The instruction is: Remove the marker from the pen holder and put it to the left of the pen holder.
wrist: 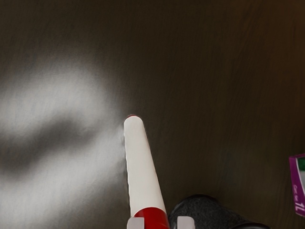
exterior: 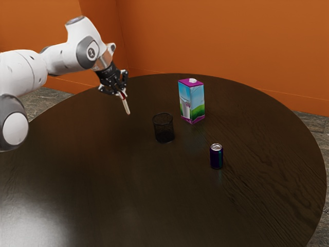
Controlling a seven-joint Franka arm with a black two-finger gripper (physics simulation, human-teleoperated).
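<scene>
Marker [exterior: 126,106] is clamped in the narrowly parted gripper [exterior: 119,93], clear of the pen holder [exterior: 164,133]; placement stage: lower to the pen holder's left, then release.

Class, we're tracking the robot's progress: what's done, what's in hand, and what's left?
Done: the marker is out of the pen holder, which stands upright on the table.
In hand: the gripper holds the marker at a tilt, lower end pointing down.
Left: it apparently still has to be laid left of the holder and released.
</scene>
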